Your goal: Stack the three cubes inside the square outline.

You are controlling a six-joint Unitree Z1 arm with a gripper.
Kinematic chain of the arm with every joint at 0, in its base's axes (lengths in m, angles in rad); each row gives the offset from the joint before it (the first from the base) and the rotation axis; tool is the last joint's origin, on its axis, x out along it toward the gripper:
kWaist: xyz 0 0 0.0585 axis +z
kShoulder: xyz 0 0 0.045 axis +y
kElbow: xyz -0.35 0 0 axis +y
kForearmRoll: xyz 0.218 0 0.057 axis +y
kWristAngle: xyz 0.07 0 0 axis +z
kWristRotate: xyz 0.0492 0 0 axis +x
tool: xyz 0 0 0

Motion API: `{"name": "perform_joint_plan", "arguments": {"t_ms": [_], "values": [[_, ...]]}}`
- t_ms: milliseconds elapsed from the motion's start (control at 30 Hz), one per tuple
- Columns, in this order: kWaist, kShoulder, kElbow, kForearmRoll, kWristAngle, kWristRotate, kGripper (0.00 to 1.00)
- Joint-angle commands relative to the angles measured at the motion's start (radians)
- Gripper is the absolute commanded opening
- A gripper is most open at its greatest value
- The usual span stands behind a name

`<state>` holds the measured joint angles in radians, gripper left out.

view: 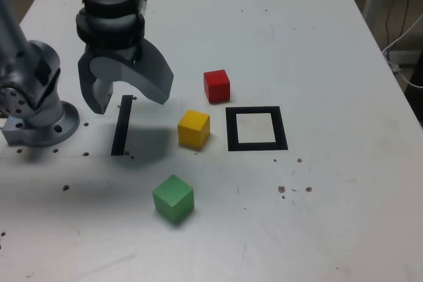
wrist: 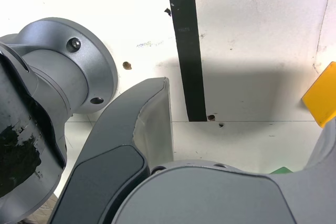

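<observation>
Currently the gripper [view: 131, 100] is wide open, jaws spread well apart, with nothing between them and nothing touched. It hangs above the table [view: 344, 209] on the exterior view's left, near the black strip [view: 122, 125], jaw tips pointing down. In the wrist view one jaw shows almost whole, the other only partly, at the picture's edge; bare tabletop and the strip show between them. All three cubes sit on the table, apart from each other, none stacked. Yellow cube [view: 194, 129]: between the strip and the square outline [view: 232, 138], outside the frame. Red cube [view: 217, 86]: just beside the outline, off its upper left corner in the exterior view. Green cube [view: 174, 198]: nearest the exterior view's bottom edge, well apart from the outline. Inside of the outline is bare white. Wrist view catches part of the yellow cube and just a sliver of the green one. Arm base [view: 45, 123] stands at the exterior view's left.
</observation>
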<state>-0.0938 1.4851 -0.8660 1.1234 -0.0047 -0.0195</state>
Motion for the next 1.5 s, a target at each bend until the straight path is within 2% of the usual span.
{"name": "perform_joint_plan", "arguments": {"t_ms": [0, 500, 667, 833, 1133, 1467], "values": [[-0.001, -0.007, -0.004, 0.003, 0.002, -0.002, 0.99], [0.001, -0.022, -0.03, -0.009, 0.013, -0.002, 0.99], [0.04, -0.011, -0.089, 0.014, 0.031, -0.001, 0.99], [0.117, 0.048, -0.152, 0.02, 0.047, 0.0, 0.99], [0.238, 0.185, -0.322, 0.009, 0.031, -0.001, 0.99], [0.283, 0.316, -0.356, -0.047, 0.057, 0.0, 0.99]]}}
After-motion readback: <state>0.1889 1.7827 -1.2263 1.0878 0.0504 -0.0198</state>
